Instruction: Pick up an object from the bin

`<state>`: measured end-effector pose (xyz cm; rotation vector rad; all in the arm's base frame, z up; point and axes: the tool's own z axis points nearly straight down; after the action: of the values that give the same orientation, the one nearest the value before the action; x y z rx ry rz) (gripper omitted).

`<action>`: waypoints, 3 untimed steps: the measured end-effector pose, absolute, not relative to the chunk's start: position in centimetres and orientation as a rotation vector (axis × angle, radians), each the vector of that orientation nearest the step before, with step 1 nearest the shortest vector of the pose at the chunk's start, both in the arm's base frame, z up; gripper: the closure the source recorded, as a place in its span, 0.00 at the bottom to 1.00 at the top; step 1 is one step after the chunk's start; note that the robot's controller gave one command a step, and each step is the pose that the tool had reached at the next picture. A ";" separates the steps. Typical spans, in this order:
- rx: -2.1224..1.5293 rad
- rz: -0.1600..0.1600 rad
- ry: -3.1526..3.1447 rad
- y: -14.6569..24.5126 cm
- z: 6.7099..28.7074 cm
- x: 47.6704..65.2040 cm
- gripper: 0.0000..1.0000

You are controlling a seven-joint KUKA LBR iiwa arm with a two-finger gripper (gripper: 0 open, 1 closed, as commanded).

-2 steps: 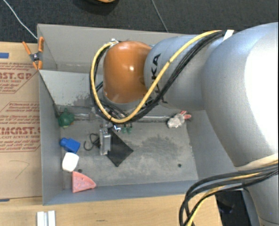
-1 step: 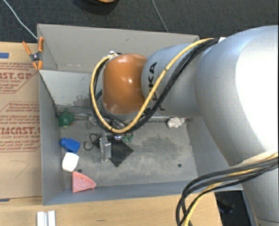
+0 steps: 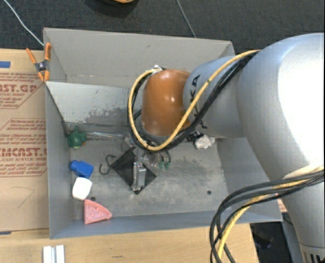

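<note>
the silver arm [image 3: 272,108] is the biggest thing here, coming in from the right and covering much of the grey bin [image 3: 96,48], which has tall sloping walls and a scuffed floor. at the arm's wrist sits a rounded orange-brown cover [image 3: 162,100], with yellow and black cables [image 3: 132,106] looped round it

below the cover the tool [image 3: 137,181] points down into the middle of the bin floor, low and close to the metal. right against it, on its left side, lies a flat black thing with a triangular outline and a thin wire hook [image 3: 120,166]; tool and black thing overlap in the view, so they look to be touching. whether the tool is spread, pressed together or pinching that black piece cannot be told, since the wrist and the dark shape hide the tip

the other things lie well apart from the tool, along the left wall: a pink wedge [image 3: 96,212] in the near corner, a blue lump [image 3: 81,169], a white block [image 3: 81,188] just beside it, and a green ball-like thing [image 3: 75,140] further back. a small white piece [image 3: 204,142] lies on the right, close under the arm

as for progress, the reach down seems done and the tool is at the black triangular thing, but nothing is clearly gripped and nothing is off the floor. by my reading, the grip itself and the lift out of the bin are left
</note>
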<state>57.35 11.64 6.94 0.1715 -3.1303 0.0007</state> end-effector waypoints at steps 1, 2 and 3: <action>0.254 -0.008 -3.135 10.8 7.0 56.4 1.00; 0.253 -0.009 -3.135 10.8 7.0 56.4 1.00; 0.253 -0.009 -3.135 10.8 7.0 56.4 1.00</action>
<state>56.44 10.80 7.01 0.2534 -3.1350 -0.0093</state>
